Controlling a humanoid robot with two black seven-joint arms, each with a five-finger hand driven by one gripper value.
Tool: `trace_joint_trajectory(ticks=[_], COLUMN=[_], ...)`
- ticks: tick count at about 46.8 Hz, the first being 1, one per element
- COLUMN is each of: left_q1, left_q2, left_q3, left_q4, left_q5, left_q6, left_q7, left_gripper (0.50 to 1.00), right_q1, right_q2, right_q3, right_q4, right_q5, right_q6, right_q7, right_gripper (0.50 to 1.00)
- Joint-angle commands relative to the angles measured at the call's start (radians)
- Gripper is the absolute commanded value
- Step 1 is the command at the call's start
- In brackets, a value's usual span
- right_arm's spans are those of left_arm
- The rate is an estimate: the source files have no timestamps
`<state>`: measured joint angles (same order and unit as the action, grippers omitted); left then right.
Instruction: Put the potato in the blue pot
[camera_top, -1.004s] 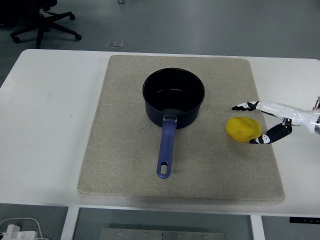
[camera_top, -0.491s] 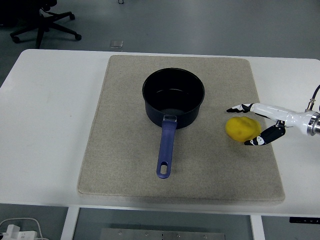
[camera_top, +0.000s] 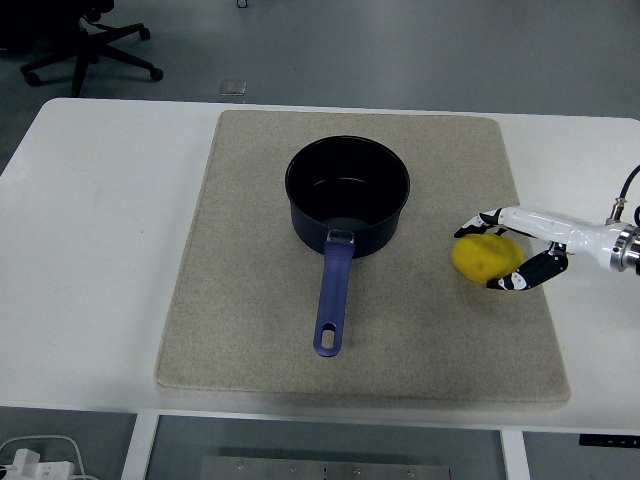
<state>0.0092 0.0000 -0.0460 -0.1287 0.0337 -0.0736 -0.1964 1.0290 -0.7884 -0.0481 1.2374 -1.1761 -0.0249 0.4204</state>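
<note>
So my right hand (camera_top: 498, 252) is curled around the potato (camera_top: 486, 256), which sits on the mat (camera_top: 250, 330) right of the blue pot (camera_top: 347, 196) (empty); lift and drop remain, I'd judge.

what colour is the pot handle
Blue-purple, lighter than the dark navy pot; the long pot handle shows clearly in the head view.

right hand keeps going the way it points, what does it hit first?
The potato. The right hand points left across the mat, its fingers already curled round the potato's far and near sides. Beyond it in that line stands the pot, though height above the mat is hard to judge.
</note>
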Motion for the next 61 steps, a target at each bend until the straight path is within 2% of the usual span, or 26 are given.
trace_joint_trajectory(ticks=[1, 26, 34, 48, 53, 61], left_q1=[0.0, 0.0, 0.0, 0.0, 0.0, 0.0], left_q2=[0.0, 0.0, 0.0, 0.0, 0.0, 0.0], left_q3=[0.0, 0.0, 0.0, 0.0, 0.0, 0.0], left_q4=[0.0, 0.0, 0.0, 0.0, 0.0, 0.0], left_q5=[0.0, 0.0, 0.0, 0.0, 0.0, 0.0], left_q6=[0.0, 0.0, 0.001, 0.0, 0.0, 0.0], left_q7=[0.0, 0.0, 0.0, 0.0, 0.0, 0.0], left_gripper=[0.994, 0.994, 0.994, 0.994, 0.994, 0.994], right_q1=[-0.003, 0.01, 0.01, 0.014, 0.045, 0.101], right_q2=[0.0, -0.012, -0.012, -0.014, -0.015, -0.017], right_q3=[-0.004, 0.014, 0.019, 0.068, 0.079, 0.079], right_q4=[-0.018, -0.024, -0.026, -0.044, -0.068, -0.125], right_q5=[0.001, 0.021, 0.023, 0.069, 0.096, 0.164], right_q6=[-0.003, -0.001, -0.001, 0.01, 0.014, 0.057], right_q7=[-0.002, 0.018, 0.043, 0.043, 0.041, 0.041], right_gripper=[0.5, 0.5, 0.5, 0.5, 0.5, 0.5])
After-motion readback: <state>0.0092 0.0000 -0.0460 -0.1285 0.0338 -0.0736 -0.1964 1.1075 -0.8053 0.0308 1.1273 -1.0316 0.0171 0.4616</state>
